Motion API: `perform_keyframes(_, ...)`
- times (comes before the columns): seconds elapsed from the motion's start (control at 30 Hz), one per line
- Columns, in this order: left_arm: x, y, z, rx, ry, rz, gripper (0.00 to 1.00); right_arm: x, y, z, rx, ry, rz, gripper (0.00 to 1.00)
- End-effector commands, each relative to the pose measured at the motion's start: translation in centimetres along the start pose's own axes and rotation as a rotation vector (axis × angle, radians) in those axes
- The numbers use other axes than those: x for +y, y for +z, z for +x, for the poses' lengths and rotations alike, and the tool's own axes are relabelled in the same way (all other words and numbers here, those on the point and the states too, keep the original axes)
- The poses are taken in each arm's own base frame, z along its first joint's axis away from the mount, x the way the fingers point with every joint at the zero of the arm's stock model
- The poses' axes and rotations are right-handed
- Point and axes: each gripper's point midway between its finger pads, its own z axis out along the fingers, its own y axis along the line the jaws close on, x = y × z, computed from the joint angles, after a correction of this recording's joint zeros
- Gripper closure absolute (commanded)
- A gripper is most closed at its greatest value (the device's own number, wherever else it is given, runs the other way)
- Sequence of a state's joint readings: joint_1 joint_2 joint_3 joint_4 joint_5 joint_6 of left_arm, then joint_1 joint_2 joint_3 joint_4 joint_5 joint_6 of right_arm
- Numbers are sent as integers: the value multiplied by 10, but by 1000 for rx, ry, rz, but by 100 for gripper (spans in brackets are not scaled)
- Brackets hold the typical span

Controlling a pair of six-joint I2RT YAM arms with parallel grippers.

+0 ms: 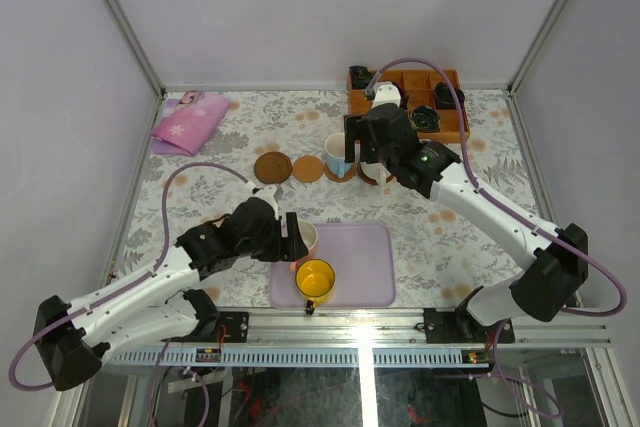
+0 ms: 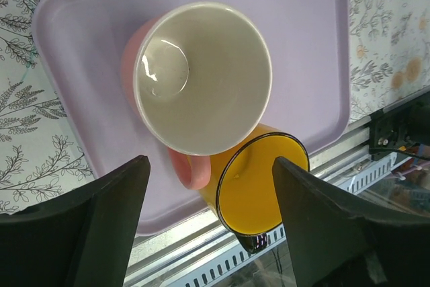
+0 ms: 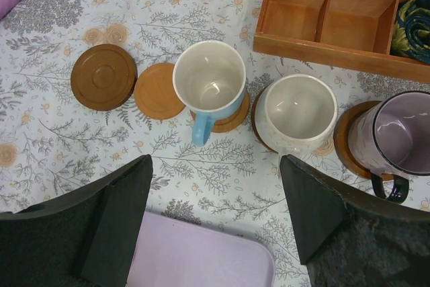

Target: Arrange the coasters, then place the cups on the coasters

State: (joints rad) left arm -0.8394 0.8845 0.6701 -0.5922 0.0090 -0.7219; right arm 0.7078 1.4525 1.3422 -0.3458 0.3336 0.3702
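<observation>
Left tool (image 2: 209,160): released, jaws spread, nothing between them. It hangs over the lavender tray (image 2: 316,31), just above the cream cup with pink handle (image 2: 201,78). The yellow cup (image 2: 259,179) stands on the same tray, against that handle. Right tool (image 3: 215,159): also released and empty, above the row on the floral desk (image 3: 54,146). From left in my right wrist view: dark ringed coaster (image 3: 104,76) and lighter coaster (image 3: 156,91), both bare and touching; light blue cup (image 3: 209,82) on a coaster; cream-white cup (image 3: 295,112), probably on one too, only brown slivers showing; pale purple cup (image 3: 400,132) on a coaster. The wooden compartment box (image 3: 322,18) is behind the row.
</observation>
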Motion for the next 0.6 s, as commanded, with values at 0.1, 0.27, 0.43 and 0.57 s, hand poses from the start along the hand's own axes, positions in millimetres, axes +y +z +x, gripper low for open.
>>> perform_keyframes(0.1,8,15,4,-28,-11,-84,29,-6,-11,-28,-101,-8,14,16)
perform_keyframes(0.27,16,20,9,-41,-32,-114,38,-7,-10,-22,-87,-14,13,15)
perform_keyframes(0.43,20,26,20,-19,-42,-121,44,-8,-10,-19,-80,-16,14,15)
perform_keyframes(0.57,22,30,27,7,-29,-132,48,-8,-9,-13,-68,-14,13,15)
